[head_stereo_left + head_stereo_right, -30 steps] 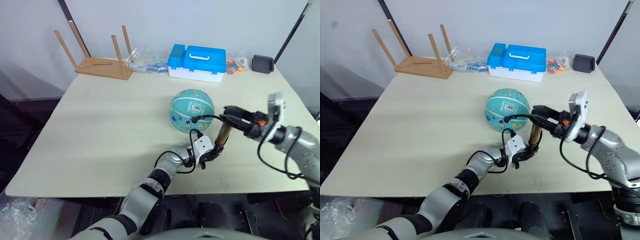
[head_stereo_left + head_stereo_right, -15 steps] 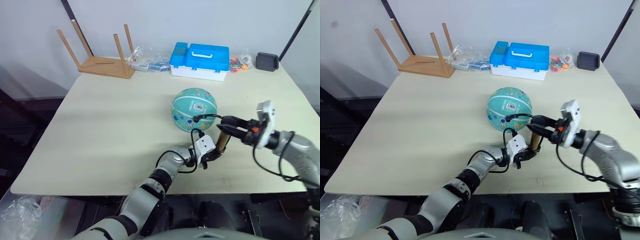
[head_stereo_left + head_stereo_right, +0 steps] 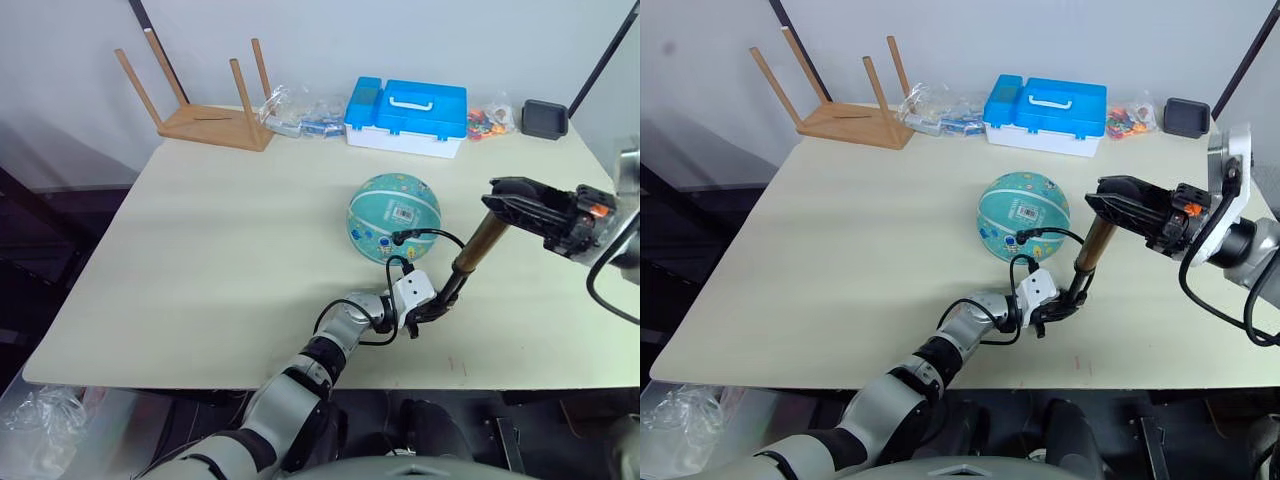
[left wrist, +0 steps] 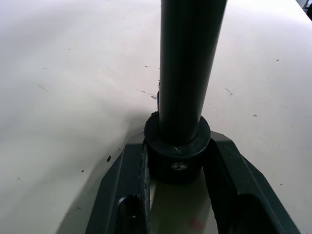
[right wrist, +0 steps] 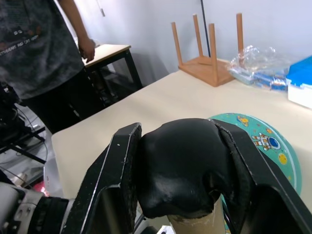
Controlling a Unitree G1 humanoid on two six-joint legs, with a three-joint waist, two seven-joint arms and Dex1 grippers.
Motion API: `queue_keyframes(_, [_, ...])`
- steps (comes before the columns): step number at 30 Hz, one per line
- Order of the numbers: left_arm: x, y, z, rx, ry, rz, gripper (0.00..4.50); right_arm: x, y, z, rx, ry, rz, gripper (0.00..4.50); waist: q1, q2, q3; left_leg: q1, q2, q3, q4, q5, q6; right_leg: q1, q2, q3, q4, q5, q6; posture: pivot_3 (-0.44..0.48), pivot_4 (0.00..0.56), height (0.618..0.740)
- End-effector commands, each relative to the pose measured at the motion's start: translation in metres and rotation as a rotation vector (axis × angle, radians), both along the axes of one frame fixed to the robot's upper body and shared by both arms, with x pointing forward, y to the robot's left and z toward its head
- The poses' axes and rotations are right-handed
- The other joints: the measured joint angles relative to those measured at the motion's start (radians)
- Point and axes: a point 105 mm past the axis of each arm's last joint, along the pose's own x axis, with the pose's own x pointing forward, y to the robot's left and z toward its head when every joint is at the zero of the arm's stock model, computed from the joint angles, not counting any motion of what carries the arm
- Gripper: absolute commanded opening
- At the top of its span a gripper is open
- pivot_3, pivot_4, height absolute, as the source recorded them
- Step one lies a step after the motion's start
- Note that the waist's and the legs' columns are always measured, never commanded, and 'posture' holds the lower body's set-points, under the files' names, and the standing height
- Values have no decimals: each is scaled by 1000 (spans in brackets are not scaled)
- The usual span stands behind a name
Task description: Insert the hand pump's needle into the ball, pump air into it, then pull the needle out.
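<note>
Pump (image 3: pixel 470 258) stands tilted on the table (image 3: pixel 200 250) just near and right of the ball (image 3: pixel 393 217), its lower black cap close to the near edge and its handle (image 3: pixel 512 197) up and to the right. From the head camera's left eye, the left gripper (image 3: pixel 434 303) is clamped on the lower cap, and the right gripper (image 3: pixel 520 200) is clenched around the handle. A thin black hose (image 3: pixel 432 236) loops from the lower end of the pump up to the near right side of the ball, where its black fitting touches the surface; the needle itself is too small to make out. The ball rests mid-table, barcode label facing up. Along the far edge lie an upturned wooden stool (image 3: pixel 205 105) at far left, a clear bag (image 3: pixel 300 110), a blue and white case (image 3: pixel 408 115), small coloured bits (image 3: pixel 484 119) and a black tray (image 3: pixel 546 117) at far right. In the right eye view the same layout holds, with the amber barrel (image 3: pixel 1092 244) slanting between the two grippers. In the left wrist view, both fingers (image 4: pixel 124 195) press on either side of the black cap (image 4: pixel 178 153), from which the dark barrel rises over the pale tabletop. In the right wrist view, the fingers (image 5: pixel 114 180) squeeze the rounded black handle (image 5: pixel 183 163), with the ball (image 5: pixel 263 141) just beyond, the stool farther off, and a person (image 5: pixel 44 58) in a dark shirt standing by another table.
</note>
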Motion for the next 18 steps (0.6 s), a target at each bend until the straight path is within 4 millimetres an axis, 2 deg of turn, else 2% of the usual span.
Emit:
queue_keyframes(1, [-13,15,-30,79,99,9,1042,15,1,-65,-79,170,-67,1669,-5,-2,-2,1,0,0,0,0,0,1,0,0,0,0,0,0,150,740])
queue_keyframes(4, [-12,16,-31,84,95,7,1042,18,6,-116,-111,277,-82,1669,-12,-9,-8,8,2,0,-1,0,0,6,2,0,1,0,0,0,150,740])
queue_keyframes(7, [-12,18,-31,85,93,10,1042,16,11,-143,-139,319,-69,1669,-15,-9,-9,18,3,1,-2,0,0,15,2,0,0,-3,4,0,150,740])
queue_keyframes(11, [-11,18,-31,85,93,13,1042,15,14,-162,-170,345,-57,1669,-15,-10,-10,19,5,0,-1,0,0,16,4,0,0,-3,4,0,150,740])
queue_keyframes(14, [-11,19,-31,86,92,15,1042,18,15,-148,-154,297,-55,1669,-14,-7,-11,19,5,0,-1,0,0,15,4,0,0,-3,4,0,150,740])
queue_keyframes(18, [-11,19,-31,87,95,15,1042,18,12,-106,-119,174,-41,1669,-12,-5,-10,18,4,0,-1,0,0,15,4,0,0,-3,3,0,150,740])
